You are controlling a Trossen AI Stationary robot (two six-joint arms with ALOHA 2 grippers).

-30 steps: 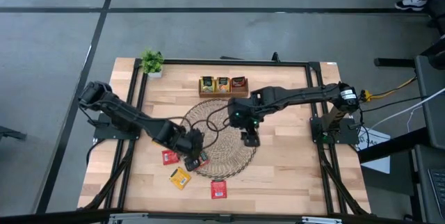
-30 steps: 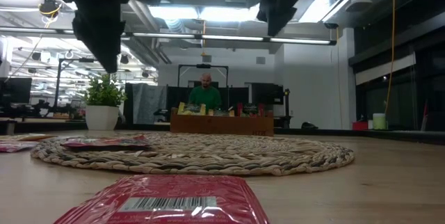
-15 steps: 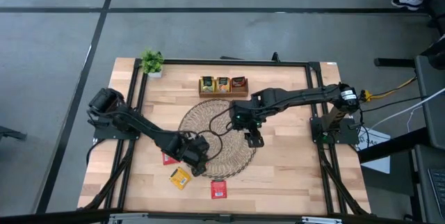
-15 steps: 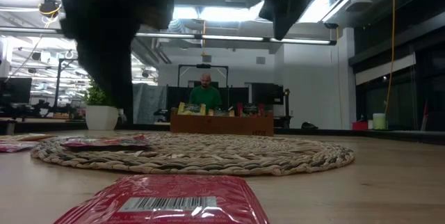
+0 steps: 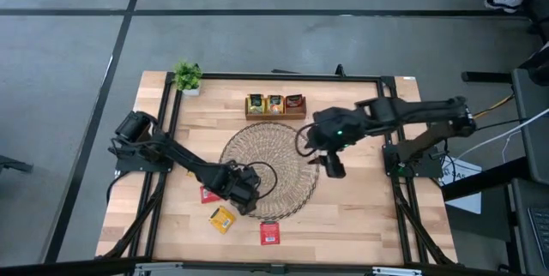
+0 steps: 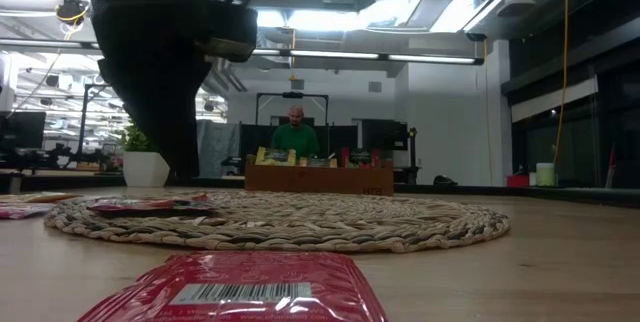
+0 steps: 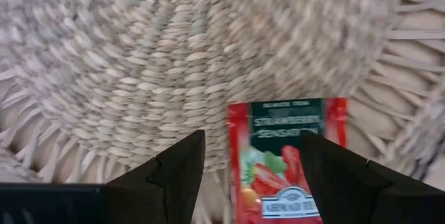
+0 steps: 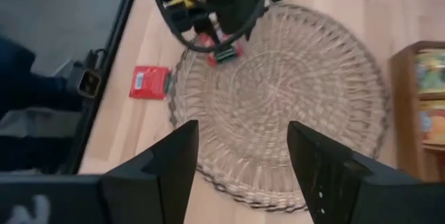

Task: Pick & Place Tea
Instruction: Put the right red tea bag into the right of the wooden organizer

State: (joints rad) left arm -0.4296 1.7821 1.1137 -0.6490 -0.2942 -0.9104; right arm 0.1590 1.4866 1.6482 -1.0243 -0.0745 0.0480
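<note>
The table [image 5: 360,216] carries a round wicker mat [image 5: 273,169]. The left hand [image 7: 250,165] hangs low over the mat's near-left edge, fingers partly open, a red tea sachet [image 7: 288,158] lying loose between them. The right hand [image 5: 333,166] hovers by the mat's right rim, open and empty. More sachets [image 5: 269,233] lie nearby.

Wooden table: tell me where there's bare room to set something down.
Free: the light wooden table between the round wicker mat and the right frame rail. Crowded: the mat's near-left edge, with the left claw, red sachets and a yellow sachet.
</note>
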